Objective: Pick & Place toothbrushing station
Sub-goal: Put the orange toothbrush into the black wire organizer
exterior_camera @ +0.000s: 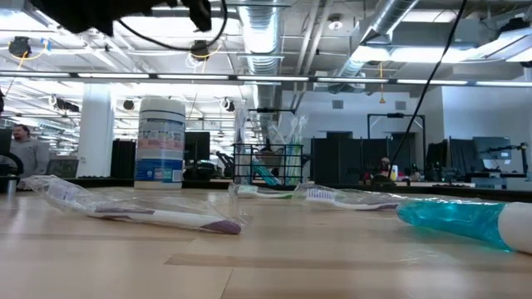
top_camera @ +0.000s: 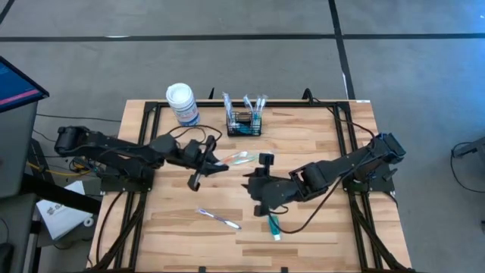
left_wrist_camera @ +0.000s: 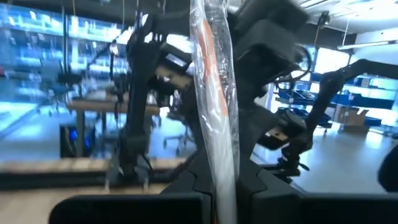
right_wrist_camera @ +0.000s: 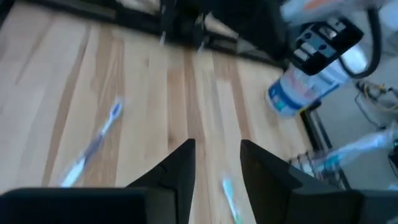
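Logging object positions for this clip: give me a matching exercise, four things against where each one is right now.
Things:
1. wrapped orange toothbrush
2. white-lidded canister
3. teal tube
4. black mesh basket

Places:
A. lying on the table just below the right gripper
B. standing at the table's far edge, middle, with wrapped brushes upright in it
C. clamped in the left gripper
D. standing at the far edge, left of the basket

Pairs: 1-C, 2-D, 3-A, 4-B
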You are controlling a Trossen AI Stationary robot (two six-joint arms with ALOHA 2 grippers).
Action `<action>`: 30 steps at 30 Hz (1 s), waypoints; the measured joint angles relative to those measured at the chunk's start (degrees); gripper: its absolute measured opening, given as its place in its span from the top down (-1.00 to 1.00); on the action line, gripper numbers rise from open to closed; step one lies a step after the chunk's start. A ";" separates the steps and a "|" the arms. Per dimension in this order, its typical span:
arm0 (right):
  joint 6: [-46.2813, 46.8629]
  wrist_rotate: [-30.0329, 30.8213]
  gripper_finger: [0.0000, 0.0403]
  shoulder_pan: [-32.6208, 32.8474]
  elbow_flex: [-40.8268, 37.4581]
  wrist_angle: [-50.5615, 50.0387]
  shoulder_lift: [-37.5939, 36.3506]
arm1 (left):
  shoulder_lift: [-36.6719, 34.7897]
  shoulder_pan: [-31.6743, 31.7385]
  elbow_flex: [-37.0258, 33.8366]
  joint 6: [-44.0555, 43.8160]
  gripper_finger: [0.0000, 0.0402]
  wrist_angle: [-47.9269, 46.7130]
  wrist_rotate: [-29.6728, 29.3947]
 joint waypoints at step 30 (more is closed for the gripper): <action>-12.88 -5.29 0.41 -4.16 -0.02 27.08 -5.51 | -3.61 -3.07 -0.04 5.08 0.97 0.10 -2.07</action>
